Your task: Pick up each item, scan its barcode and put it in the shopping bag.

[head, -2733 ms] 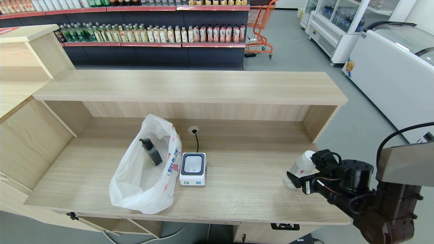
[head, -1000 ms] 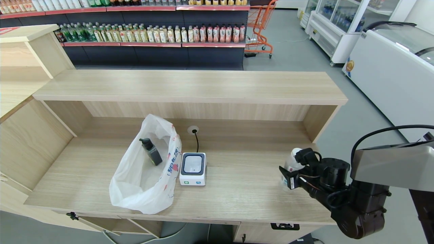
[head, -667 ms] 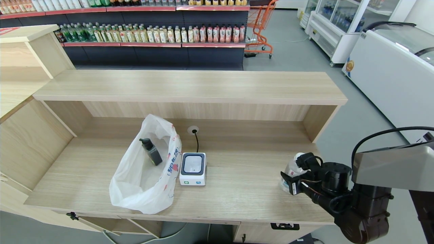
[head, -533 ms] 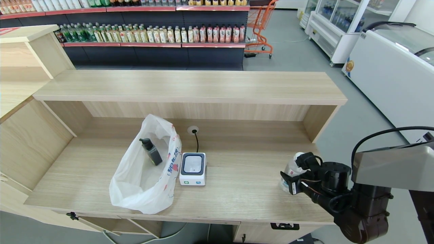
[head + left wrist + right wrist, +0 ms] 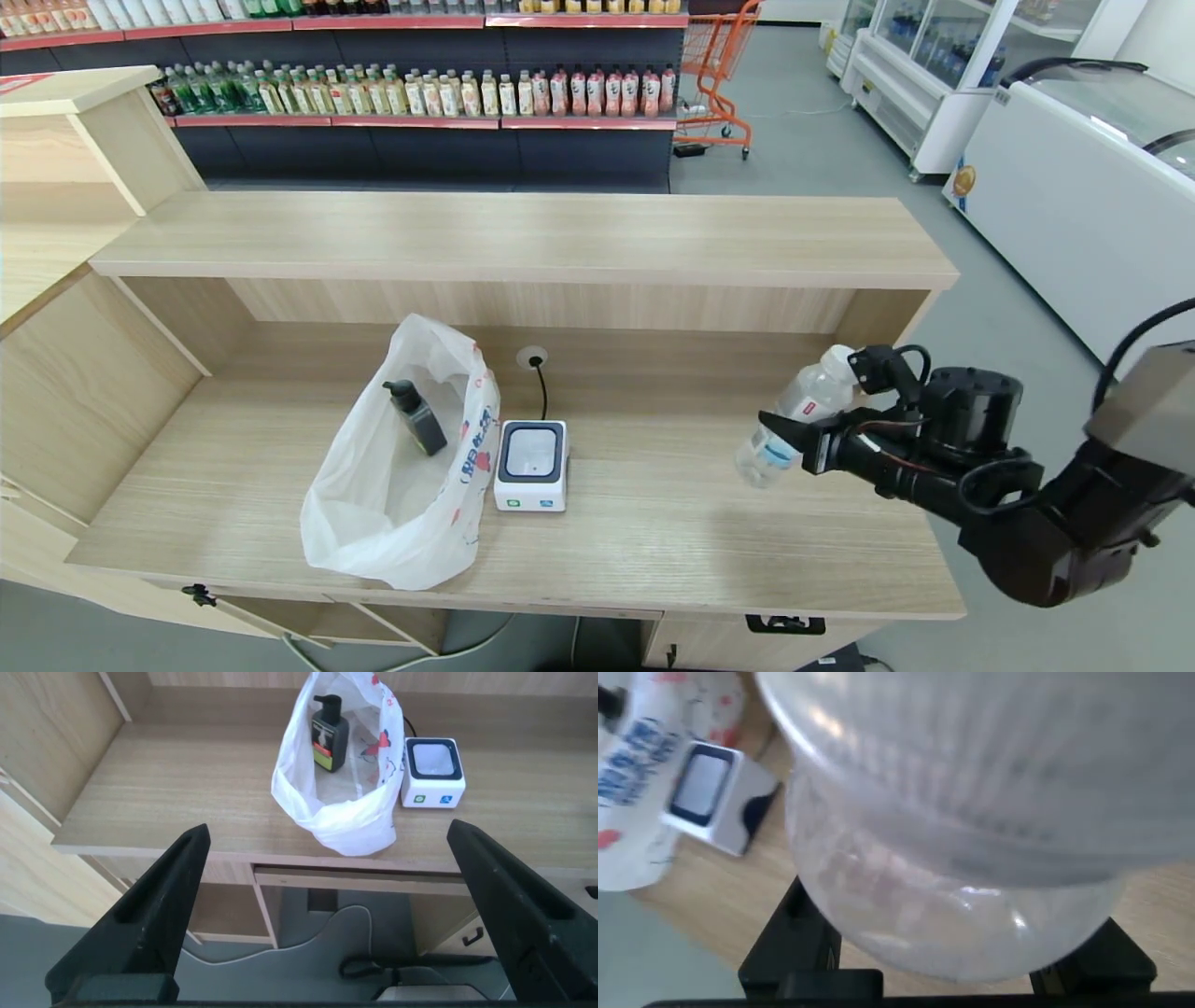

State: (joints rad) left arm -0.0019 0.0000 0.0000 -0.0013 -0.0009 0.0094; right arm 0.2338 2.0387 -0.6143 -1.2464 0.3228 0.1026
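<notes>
My right gripper (image 5: 814, 422) is shut on a clear plastic bottle (image 5: 794, 417) with a white cap, held tilted above the right part of the counter. Up close in the right wrist view, the bottle (image 5: 952, 831) sits between the black fingers (image 5: 799, 943). The white barcode scanner (image 5: 531, 464) stands mid-counter, and it appears as the scanner (image 5: 715, 798) beyond the bottle. Left of it, the white shopping bag (image 5: 401, 476) lies open with a dark pump bottle (image 5: 416, 417) inside. My left gripper (image 5: 336, 924) hangs open in front of the counter, off the desk, facing the bag (image 5: 341, 765).
The wooden counter (image 5: 653, 523) has a raised shelf (image 5: 523, 238) behind and side walls. A black cable (image 5: 541, 387) runs from the scanner to a hole at the back. Bare wood lies between scanner and bottle. Store shelves, an orange cart and freezers stand beyond.
My right gripper has lifted the bottle off the counter near its right edge and carried it up and a little left. The bag, scanner and pump bottle stayed put.
</notes>
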